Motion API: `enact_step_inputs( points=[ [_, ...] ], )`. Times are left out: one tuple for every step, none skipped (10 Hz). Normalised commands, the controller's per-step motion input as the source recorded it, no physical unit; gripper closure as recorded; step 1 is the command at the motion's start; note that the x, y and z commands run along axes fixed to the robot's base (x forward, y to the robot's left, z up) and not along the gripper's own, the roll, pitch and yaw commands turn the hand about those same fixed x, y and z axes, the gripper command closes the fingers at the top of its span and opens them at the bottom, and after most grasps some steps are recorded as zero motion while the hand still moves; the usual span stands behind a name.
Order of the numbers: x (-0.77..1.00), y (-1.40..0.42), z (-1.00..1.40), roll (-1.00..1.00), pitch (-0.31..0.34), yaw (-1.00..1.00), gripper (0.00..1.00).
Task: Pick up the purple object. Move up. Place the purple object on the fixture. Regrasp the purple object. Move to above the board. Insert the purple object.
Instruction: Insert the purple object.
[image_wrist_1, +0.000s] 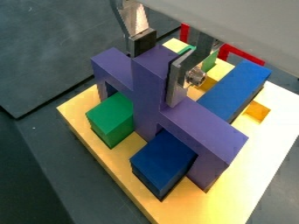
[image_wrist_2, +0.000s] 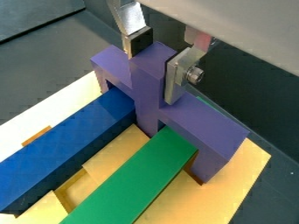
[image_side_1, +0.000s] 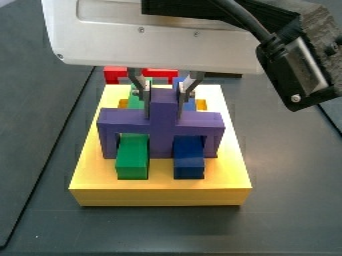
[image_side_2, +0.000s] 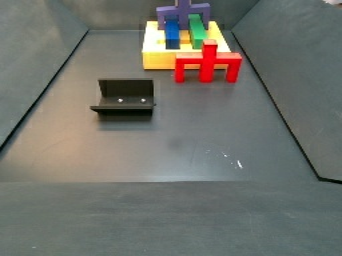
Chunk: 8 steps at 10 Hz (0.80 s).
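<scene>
Far left on the counter, in a side view, the fixture (image_side_2: 123, 97) sits bare, nothing on it, so the placing and regrasp steps look finished. Over to the board (image_side_1: 160, 185): the purple block (image_side_1: 158, 122) stands on it, straddling the green bar (image_side_1: 131, 156) and the blue bar (image_side_1: 189, 155), legs down at the board's face. The hand (image_wrist_1: 160, 54) is right there above the board, its silver fingers (image_wrist_1: 181, 74) pinching the block's upright stem. Judged from this, the insertion is near its end; only pushing the block further down and release seem left. The red block (image_side_2: 207, 64) rests beside the board, untouched.
</scene>
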Motion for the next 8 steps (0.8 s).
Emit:
enact_step_inputs(
  points=[
    [0.46,-0.01,-0.18,0.02,0.043,-0.09,1.0],
    [0.35,0.0,-0.18,0.1,0.147,-0.33,1.0],
    [0.28,0.0,-0.12,0.05,0.091,-0.29,1.0],
    [0.01,-0.03,-0.11,0.0,0.0,-0.06,1.0],
    [-0.16,-0.07,-0.15,0.0,-0.07,0.0,1.0],
    [-0.24,-0.07,-0.19,-0.01,-0.13,0.05,1.0],
    [-0.27,-0.03,-0.24,-0.04,-0.196,0.04,1.0],
    [-0.38,-0.09,-0.36,-0.1,-0.304,0.11,1.0]
  ],
)
